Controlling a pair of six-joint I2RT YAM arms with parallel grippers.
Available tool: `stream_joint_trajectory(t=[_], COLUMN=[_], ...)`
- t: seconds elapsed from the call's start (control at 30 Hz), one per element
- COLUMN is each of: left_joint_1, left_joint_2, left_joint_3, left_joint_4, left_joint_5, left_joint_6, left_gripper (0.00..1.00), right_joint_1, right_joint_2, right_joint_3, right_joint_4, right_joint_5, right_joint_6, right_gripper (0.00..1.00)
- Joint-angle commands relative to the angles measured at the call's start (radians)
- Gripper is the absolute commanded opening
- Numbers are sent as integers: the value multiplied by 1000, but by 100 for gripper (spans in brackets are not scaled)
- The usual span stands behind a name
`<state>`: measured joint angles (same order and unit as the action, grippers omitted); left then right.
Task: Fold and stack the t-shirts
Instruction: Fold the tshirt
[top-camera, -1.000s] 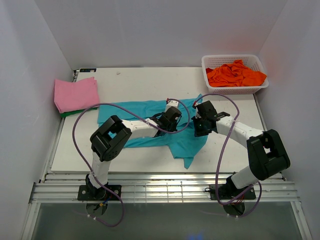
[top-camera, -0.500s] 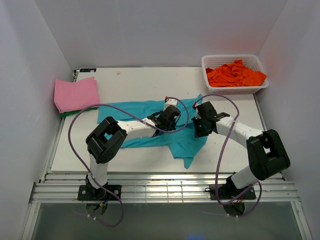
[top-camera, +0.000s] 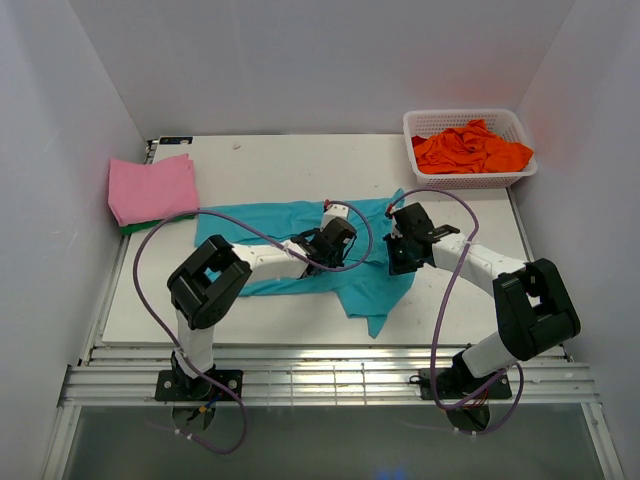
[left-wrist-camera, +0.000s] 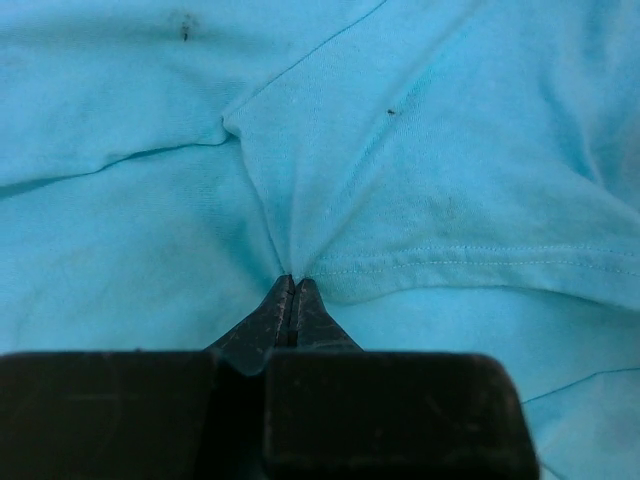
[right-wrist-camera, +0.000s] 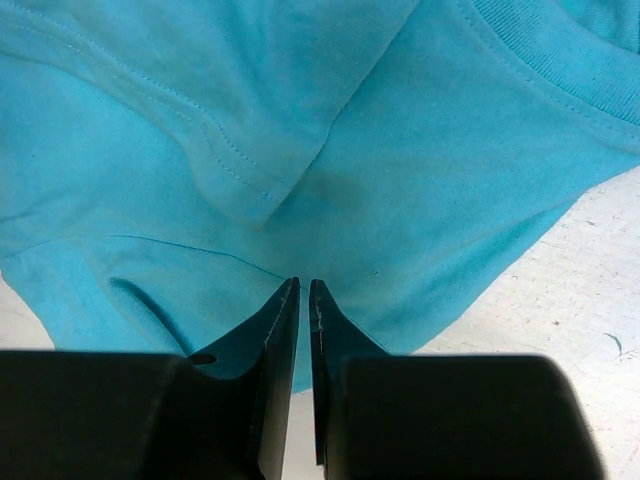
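The white table carries everything. The teal t-shirt is spread across its middle, one long band lying flat and a bunched flap trailing toward the arm bases. It looks half folded, probably laid there so both arms can reach it.

Close to the teal t-shirt, toward the back right, a white basket holds crumpled orange t-shirts waiting their turn. Beyond the shirt's left end sits a folded pink t-shirt on a sliver of green t-shirt, evidently the finished stack.

The left gripper sits on the shirt's middle, jaws pressed together on a pinch of cloth, with creases running into its tips. The right gripper sits at the shirt's right part near a hemmed edge. Its jaws are nearly together with only a thin slit, and the cloth lies flat beneath the tips, so it appears to hold nothing. The left grip likely serves to lift or drag the next fold.

Bare table lies behind the shirt and to its right, leaving room to swing the cloth over. The near table edge runs close to the trailing flap.
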<state>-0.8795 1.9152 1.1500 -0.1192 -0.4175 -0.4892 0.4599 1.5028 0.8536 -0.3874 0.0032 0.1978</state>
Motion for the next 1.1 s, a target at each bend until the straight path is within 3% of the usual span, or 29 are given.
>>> stream_joint_trajectory(t=[0.0, 0.27, 0.3, 0.33, 0.43, 0.53, 0.67, 0.8, 0.9, 1.07], left_joint_1=[-4, -4, -4, -3, -3, -4, -13, -29, -35, -30], left_joint_2=[-99, -105, -107, -111, -136, -185, -268, -370, -464, -617], left_joint_3=[-12, -13, -13, -12, -9, -15, -53, -165, -240, -420], left_joint_4=[-5, -8, -5, -4, 41, 96, 142, 54, -87, -275], left_joint_5=[-27, -18, -17, -14, 12, 29, -7, -163, -324, -435], left_joint_6=[-3, -5, -5, -2, 27, 52, 60, 2, -132, -377], left_gripper=[0, 3, 8, 26, 63, 72, 74, 74, 75, 76], right_joint_1=[3, 3, 3, 3, 3, 3, 17, 62, 117, 244], right_joint_2=[-13, -27, -32, -42, -70, -108, -196, -326, -407, -515], right_joint_3=[-1, -5, -4, -1, 30, 48, 13, -79, -162, -296], right_joint_4=[12, 8, 12, 10, 7, 4, -5, -4, 4, 59], right_joint_5=[-23, -17, -11, -8, -8, -35, -68, -80, -80, -63], right_joint_6=[9, 12, 12, 12, 14, 22, 48, 95, 159, 270], right_gripper=[15, 15, 16, 18, 23, 26, 27, 28, 28, 31])
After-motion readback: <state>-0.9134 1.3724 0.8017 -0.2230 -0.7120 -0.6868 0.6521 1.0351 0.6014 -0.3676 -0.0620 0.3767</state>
